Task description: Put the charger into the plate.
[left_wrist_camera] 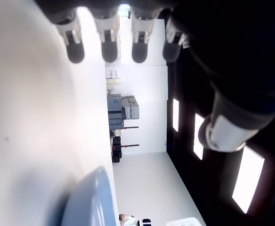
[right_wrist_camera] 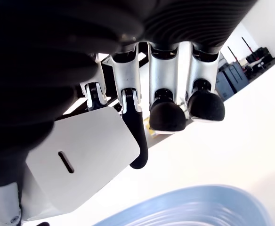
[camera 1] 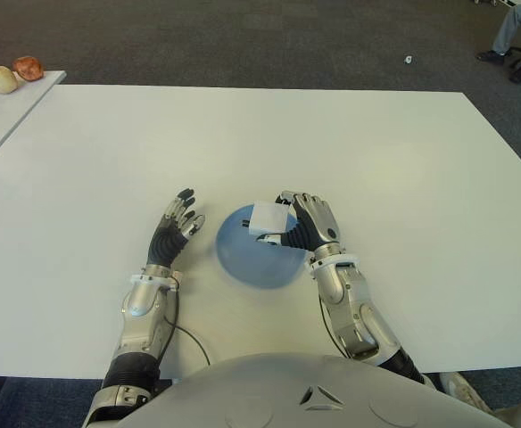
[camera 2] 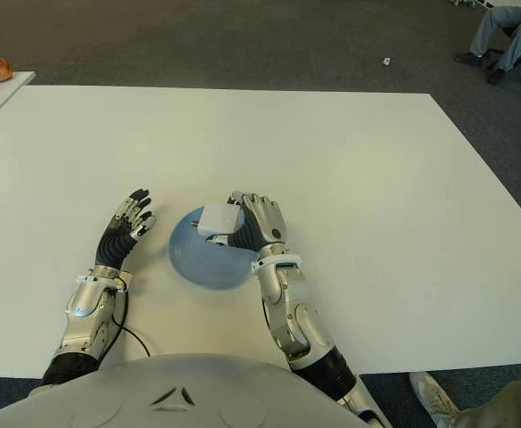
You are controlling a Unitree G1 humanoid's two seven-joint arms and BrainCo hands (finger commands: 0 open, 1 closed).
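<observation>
A: Right hand (camera 1: pixel 307 225) is over the far right edge of the blue plate (camera 1: pixel 243 259), and it's got the white charger (camera 1: pixel 268 219) pinched between thumb and fingers.

B: Is the charger down on the plate or clear of it?

A: From the head camera it sits over the plate's far rim, but whether it touches I can't say. The right wrist view shows the charger's flat white face with one dark slot, a fingertip (right_wrist_camera: pixel 138 141) curled against its edge, and the plate's ridged blue surface underneath with white table showing between them, so there it looks held above.

B: How much of the charger is actually visible?

A: Only part. The palm and thumb cover its near side, but the dark prongs show, sticking out to the left.

B: And the other hand?

A: Left hand (camera 1: pixel 173 230) shows just left of the plate on the white table (camera 1: pixel 376 160), fingers extended and loose, gripping nothing. Its own wrist view has four fingertips in a row, with the plate's rim cut off at the frame edge.

B: Anything else around?

A: Far left, a second table (camera 1: pixel 2 116) carries a few rounded objects (camera 1: pixel 15 73), too small to identify. Far right, a person's legs (camera 1: pixel 519 36), cut off by the frame.
</observation>
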